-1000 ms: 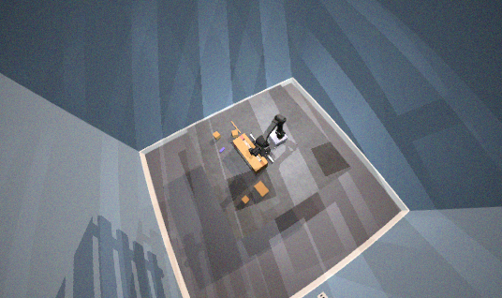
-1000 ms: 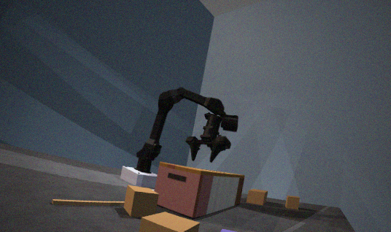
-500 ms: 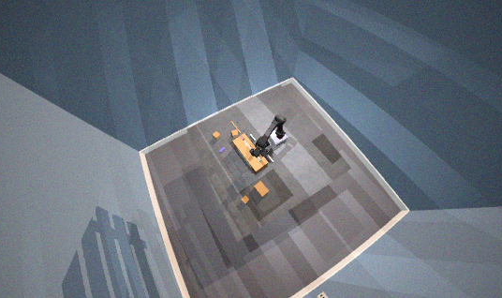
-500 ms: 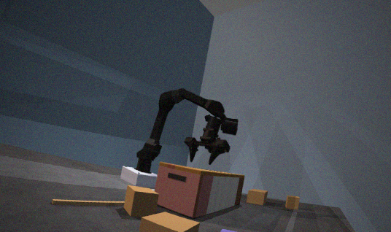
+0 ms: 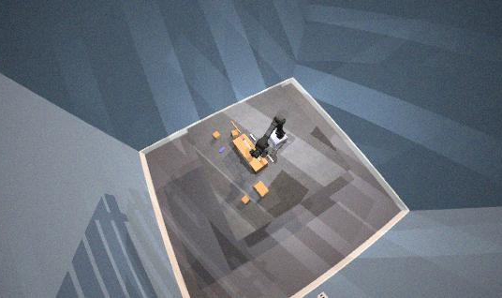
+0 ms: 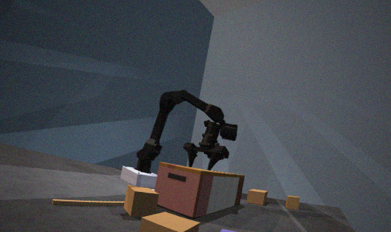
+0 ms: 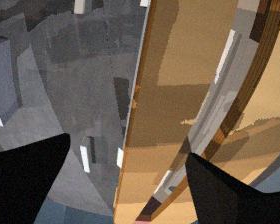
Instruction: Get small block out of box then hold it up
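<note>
The box [image 5: 243, 148] [image 6: 177, 195] [image 7: 178, 110] stands upright on the table, with an orange top, a reddish end wall with a dark slot, and a pale clear front panel [image 6: 223, 193]. A long narrow opening runs along its top. I cannot make out the small block or the shelf in any view. My gripper [image 6: 200, 168] [image 7: 130, 151] is open and empty, pointing down, low over the box's robot side. In the wrist view, the left finger is over the table beside the box and the right finger is over the box top near the opening.
Orange blocks lie past both ends of the box: one [image 5: 234, 133] [image 6: 141, 200] beside a thin stick [image 5: 235, 126] [image 6: 88, 202], another [image 5: 216, 135] [image 6: 170, 223], and two [image 5: 261, 188] [image 5: 245, 200] beyond the far end. A purple piece [image 5: 222, 150] lies in front. The white robot base [image 6: 137, 176] is behind.
</note>
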`<state>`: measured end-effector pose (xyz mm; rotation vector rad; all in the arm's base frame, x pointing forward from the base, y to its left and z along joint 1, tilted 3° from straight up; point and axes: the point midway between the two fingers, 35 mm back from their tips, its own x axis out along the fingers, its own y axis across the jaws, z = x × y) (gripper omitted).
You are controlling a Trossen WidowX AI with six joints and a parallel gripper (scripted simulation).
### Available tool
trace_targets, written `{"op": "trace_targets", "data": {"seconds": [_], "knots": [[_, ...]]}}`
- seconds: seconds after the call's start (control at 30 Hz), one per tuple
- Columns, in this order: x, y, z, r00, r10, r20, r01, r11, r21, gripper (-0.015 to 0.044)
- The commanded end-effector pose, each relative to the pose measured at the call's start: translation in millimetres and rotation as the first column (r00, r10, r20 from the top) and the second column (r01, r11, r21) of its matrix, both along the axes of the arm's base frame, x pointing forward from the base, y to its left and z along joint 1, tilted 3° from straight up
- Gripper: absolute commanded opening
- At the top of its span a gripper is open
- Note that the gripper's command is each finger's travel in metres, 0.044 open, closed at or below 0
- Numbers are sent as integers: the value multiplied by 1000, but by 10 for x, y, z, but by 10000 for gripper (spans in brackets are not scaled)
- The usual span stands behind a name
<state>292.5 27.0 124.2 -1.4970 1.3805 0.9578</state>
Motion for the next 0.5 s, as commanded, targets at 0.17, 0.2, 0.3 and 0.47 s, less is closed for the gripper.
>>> {"op": "trace_targets", "data": {"seconds": [0.17, 0.2, 0.3, 0.47], "knots": [[4, -24, -149, 1000, 3, -5, -3, 1000, -7, 400], [4, -25, -165, 1000, 3, -5, -3, 1000, -7, 400], [6, -29, -214, 1000, 3, -5, -3, 1000, -7, 400], [5, -37, -294, 1000, 3, -5, -3, 1000, -7, 400]]}}
